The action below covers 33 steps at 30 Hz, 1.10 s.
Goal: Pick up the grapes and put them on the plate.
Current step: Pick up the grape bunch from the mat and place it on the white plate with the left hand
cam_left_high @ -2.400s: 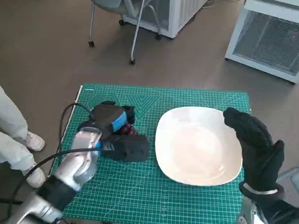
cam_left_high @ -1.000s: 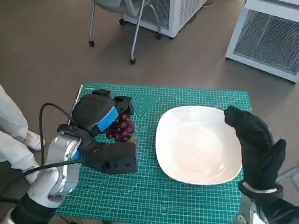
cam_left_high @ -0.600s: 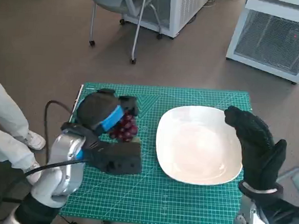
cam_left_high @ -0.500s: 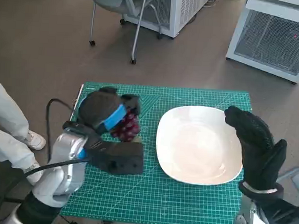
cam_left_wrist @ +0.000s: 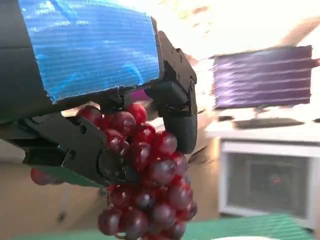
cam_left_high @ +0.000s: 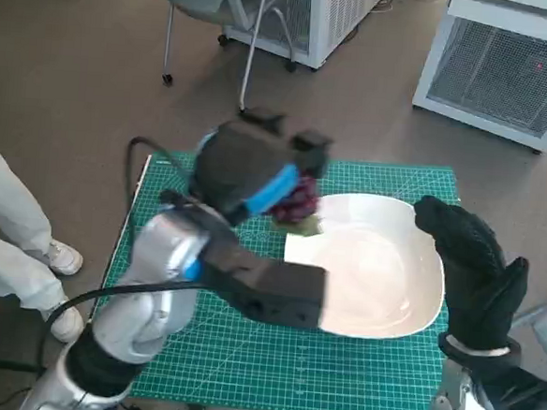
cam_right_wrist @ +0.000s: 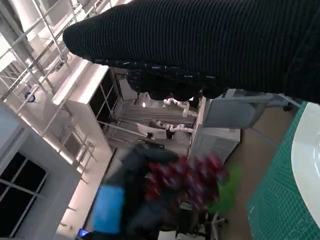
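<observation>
Grapes [cam_left_wrist: 145, 185] hang as a dark red bunch from the left hand [cam_left_high: 252, 171], lifted above the green mat [cam_left_high: 244, 353] and carried over the near edge of the white plate [cam_left_high: 390, 288], probably for release there. Its black fingers [cam_left_wrist: 175, 110] close round the top of the bunch, with most berries dangling below them. The right hand [cam_left_high: 475, 275], fingers apart and holding nothing, stands upright beside the plate's right rim, likely keeping clear.
</observation>
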Each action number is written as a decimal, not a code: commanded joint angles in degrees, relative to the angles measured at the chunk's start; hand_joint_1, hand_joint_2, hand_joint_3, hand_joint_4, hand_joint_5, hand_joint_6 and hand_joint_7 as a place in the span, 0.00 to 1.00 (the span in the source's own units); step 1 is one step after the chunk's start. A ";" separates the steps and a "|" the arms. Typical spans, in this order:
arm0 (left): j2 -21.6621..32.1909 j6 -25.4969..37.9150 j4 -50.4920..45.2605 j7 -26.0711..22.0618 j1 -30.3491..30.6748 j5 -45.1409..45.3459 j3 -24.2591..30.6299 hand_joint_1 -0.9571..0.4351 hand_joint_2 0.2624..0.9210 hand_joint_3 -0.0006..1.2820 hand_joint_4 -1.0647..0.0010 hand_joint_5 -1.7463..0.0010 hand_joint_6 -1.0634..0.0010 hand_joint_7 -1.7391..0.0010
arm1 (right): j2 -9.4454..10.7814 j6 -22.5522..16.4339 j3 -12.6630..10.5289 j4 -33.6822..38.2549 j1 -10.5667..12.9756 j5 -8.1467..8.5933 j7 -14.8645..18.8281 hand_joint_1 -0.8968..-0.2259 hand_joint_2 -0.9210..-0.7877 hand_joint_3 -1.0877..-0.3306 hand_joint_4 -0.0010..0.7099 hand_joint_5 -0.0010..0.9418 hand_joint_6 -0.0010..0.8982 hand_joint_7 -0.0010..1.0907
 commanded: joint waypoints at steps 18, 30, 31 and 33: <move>-8.20 -4.65 4.79 1.86 -6.88 -4.40 -0.35 0.94 0.70 0.60 0.70 0.00 0.54 0.90 | -0.64 -0.60 -1.78 -1.65 3.92 -1.43 -1.91 0.60 0.00 0.73 0.93 0.01 0.30 0.70; -7.79 -5.13 5.30 0.35 -7.06 -3.03 -1.71 0.86 0.90 0.33 0.53 0.56 0.52 0.96 | -0.62 -0.89 -2.20 -2.58 4.79 -2.84 -3.46 0.60 0.00 0.74 0.93 0.01 0.32 0.67; -7.56 -5.54 5.35 0.37 -6.99 -3.23 -1.69 0.84 0.89 0.34 0.53 0.68 0.51 0.96 | -0.64 -0.87 -2.22 -2.63 4.84 -2.83 -3.51 0.60 0.00 0.74 0.93 0.01 0.32 0.67; -7.37 -6.02 5.51 0.18 -6.84 -3.88 -1.51 0.82 0.86 0.36 0.55 0.86 0.47 0.95 | -0.67 -0.84 -2.22 -2.71 4.92 -2.81 -3.63 0.60 0.00 0.74 0.93 0.01 0.33 0.67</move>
